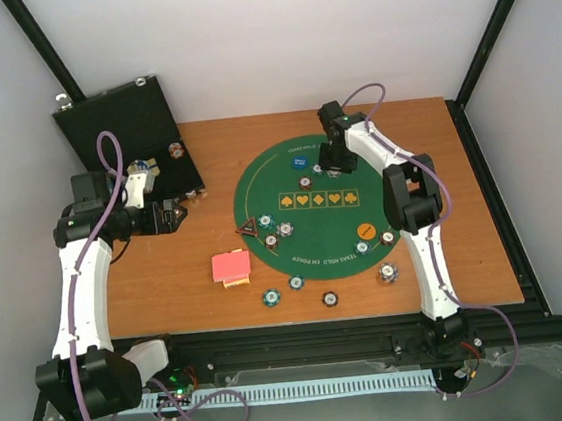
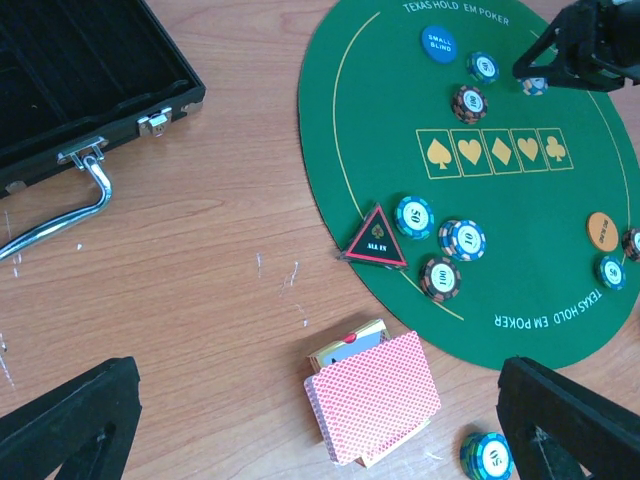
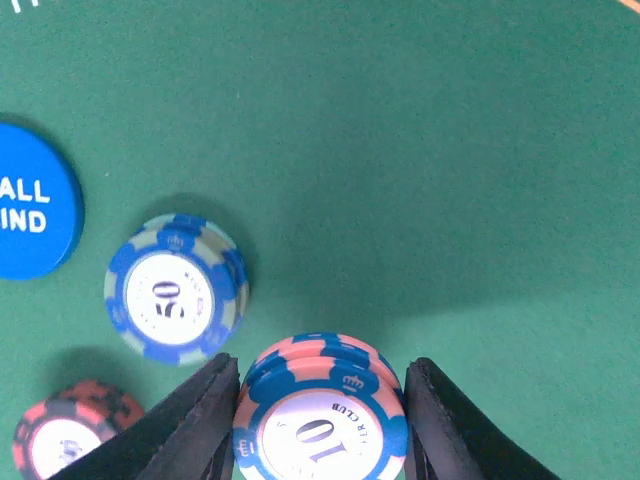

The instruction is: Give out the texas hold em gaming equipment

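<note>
Wooden counter [image 1: 169,293] nearest, with four loose poker chips [image 1: 330,299] scattered around the near rim of the green mat [image 1: 264,187] and a small pile of red-backed playing cards [image 1: 231,266] just left of that rim. Further in, on the mat: dark triangular marker [image 2: 378,240] hard against a cluster of three chips [image 2: 463,238], orange button [image 1: 366,231] toward the right rim. Further back, close to the mat's far rim, right end effector [image 3: 320,365] clamped on a short stack of pink-and-blue chips [image 3: 320,430], one finger pressed to either side; blue-and-white chip [image 3: 175,288] and blue button [image 3: 30,215] just beside it on the felt. At the left, left end effector [image 1: 140,175] spread wide and holding nothing, hanging by the open black case [image 1: 115,117]. Likely trouble from here: shedding of the top chip under a tilted or hurried lift, given only edge contact on a stack; clipping of the blue-and-white chip alongside during a sideways swing; rolling off across the felt if released from any height.
</note>
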You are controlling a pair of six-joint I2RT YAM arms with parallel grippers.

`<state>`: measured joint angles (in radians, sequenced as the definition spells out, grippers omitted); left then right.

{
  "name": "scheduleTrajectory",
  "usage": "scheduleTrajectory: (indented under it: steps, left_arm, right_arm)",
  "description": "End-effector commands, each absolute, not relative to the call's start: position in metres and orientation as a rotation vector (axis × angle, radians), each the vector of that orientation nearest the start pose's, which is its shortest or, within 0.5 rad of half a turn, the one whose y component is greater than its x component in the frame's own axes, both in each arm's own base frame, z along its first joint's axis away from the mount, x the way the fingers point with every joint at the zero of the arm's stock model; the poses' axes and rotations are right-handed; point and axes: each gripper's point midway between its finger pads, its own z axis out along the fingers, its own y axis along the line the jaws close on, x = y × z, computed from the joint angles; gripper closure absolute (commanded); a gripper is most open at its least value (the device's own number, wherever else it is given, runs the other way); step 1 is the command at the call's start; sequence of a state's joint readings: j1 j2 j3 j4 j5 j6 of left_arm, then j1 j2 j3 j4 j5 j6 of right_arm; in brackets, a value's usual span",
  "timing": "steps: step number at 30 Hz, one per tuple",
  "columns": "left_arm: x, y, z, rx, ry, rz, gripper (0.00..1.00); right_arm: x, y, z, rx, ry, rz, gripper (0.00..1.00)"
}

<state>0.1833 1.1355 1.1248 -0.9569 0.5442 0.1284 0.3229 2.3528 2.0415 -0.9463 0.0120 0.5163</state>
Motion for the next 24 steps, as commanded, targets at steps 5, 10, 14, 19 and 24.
scheduleTrajectory:
  steps: [5,10,14,19,24]
  left_arm:
    - [0.302,-0.032,0.235,0.170,2.390,-0.521,0.00]
    - [0.301,-0.033,0.232,0.176,2.394,-0.523,0.00]
    - [0.302,-0.033,0.233,0.171,2.393,-0.528,0.00]
    - [0.303,-0.033,0.231,0.172,2.394,-0.528,0.00]
    - [0.302,-0.033,0.228,0.175,2.400,-0.525,0.00]
  right_arm:
    - [0.515,0.162,0.026,0.285,2.883,0.147,0.90]
    - [0.516,0.160,0.020,0.275,2.892,0.142,0.89]
    - [0.519,0.161,0.017,0.260,2.893,0.148,0.87]
    - [0.517,0.156,0.019,0.273,2.896,0.137,0.87]
    - [0.514,0.158,0.018,0.257,2.907,0.151,0.74]
